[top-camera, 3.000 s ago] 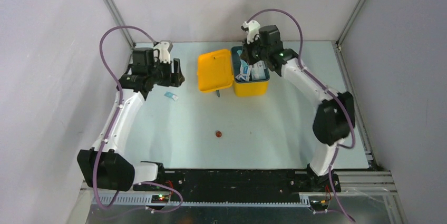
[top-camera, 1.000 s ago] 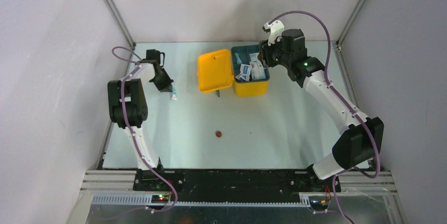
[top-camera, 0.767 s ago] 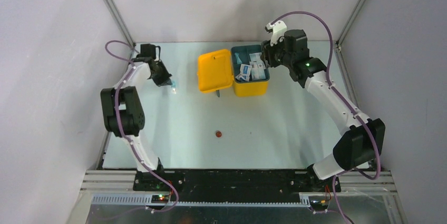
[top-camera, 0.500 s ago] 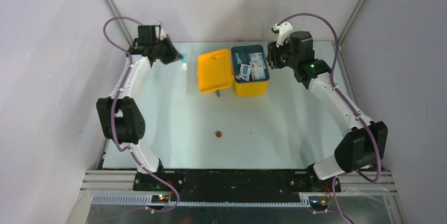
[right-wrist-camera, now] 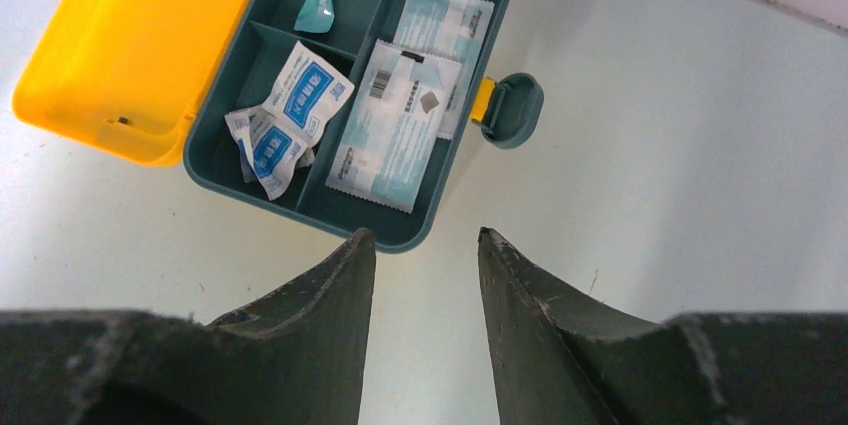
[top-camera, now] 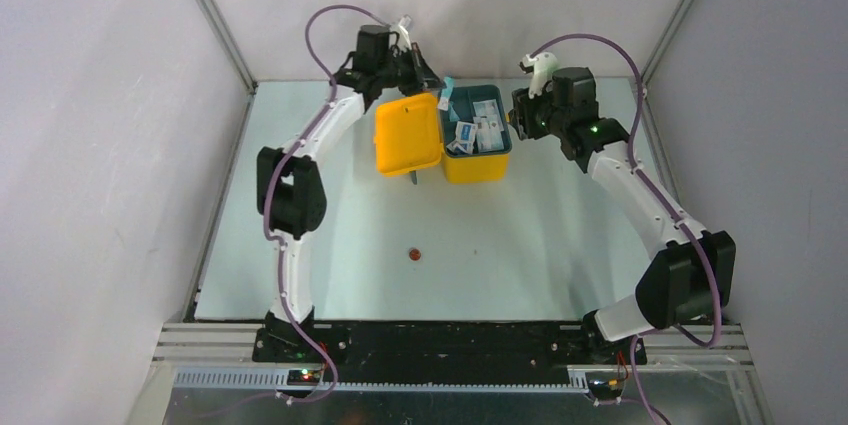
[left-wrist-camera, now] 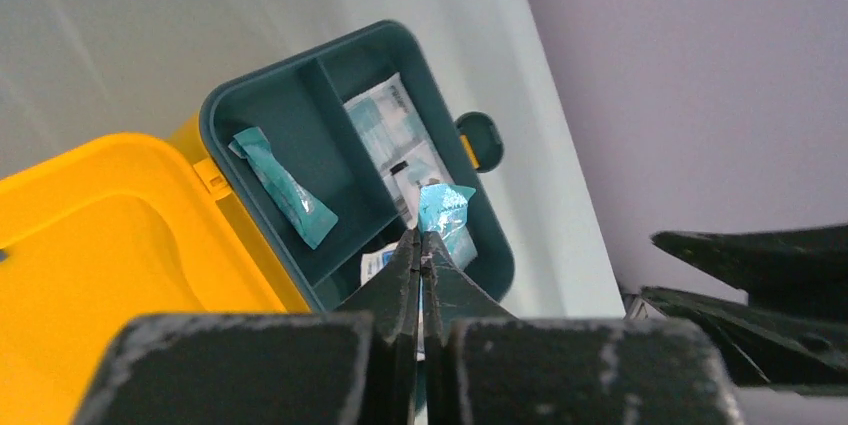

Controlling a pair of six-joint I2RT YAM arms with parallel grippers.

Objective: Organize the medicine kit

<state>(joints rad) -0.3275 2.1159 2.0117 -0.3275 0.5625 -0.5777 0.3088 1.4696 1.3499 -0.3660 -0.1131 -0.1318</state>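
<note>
Left tool (left-wrist-camera: 420,237) aloft, pinching sachet (left-wrist-camera: 443,207) over medicine kit (left-wrist-camera: 120,215); right tool (right-wrist-camera: 425,240) half-open, empty.

A small reddish-brown round disc (top-camera: 412,254) lies on the pale, smooth tabletop (top-camera: 520,245), near its middle toward the front edge. Plain grey walls (top-camera: 100,145) enclose the tabletop, with slanting silver metal posts (top-camera: 212,15) at the back corners.

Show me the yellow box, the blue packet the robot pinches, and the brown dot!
yellow box (top-camera: 408,135): top view, middle of its open lid.
blue packet (left-wrist-camera: 443,207): left wrist view, its crinkled end.
brown dot (top-camera: 412,254): top view, its centre.
</note>
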